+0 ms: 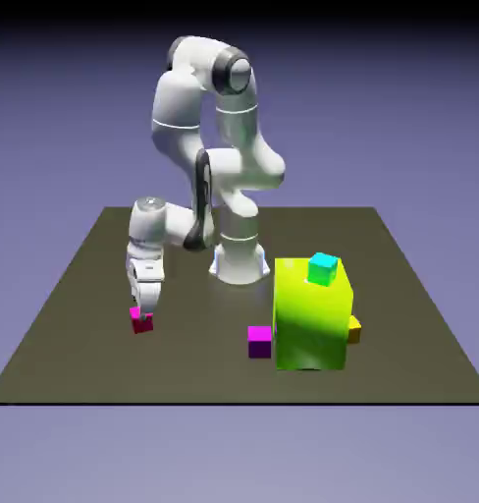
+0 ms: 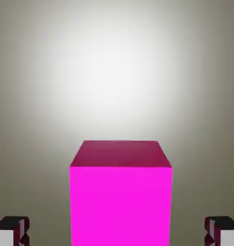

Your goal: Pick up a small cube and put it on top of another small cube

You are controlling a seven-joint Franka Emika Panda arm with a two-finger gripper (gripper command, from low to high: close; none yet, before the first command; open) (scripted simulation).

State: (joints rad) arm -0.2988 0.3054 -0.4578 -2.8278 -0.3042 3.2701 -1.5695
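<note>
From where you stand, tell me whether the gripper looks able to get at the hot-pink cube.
Most likely yes: the gripper is open, its fingertips standing clear on either side of the hot-pink cube, and nothing shows between them and it.

The green block hides part of the orange cube. The pink cube is cut off by the hand view's bottom edge, as are both fingertips.

The dark tabletop carries 1 lime-green block and 3 small cubes.
</note>
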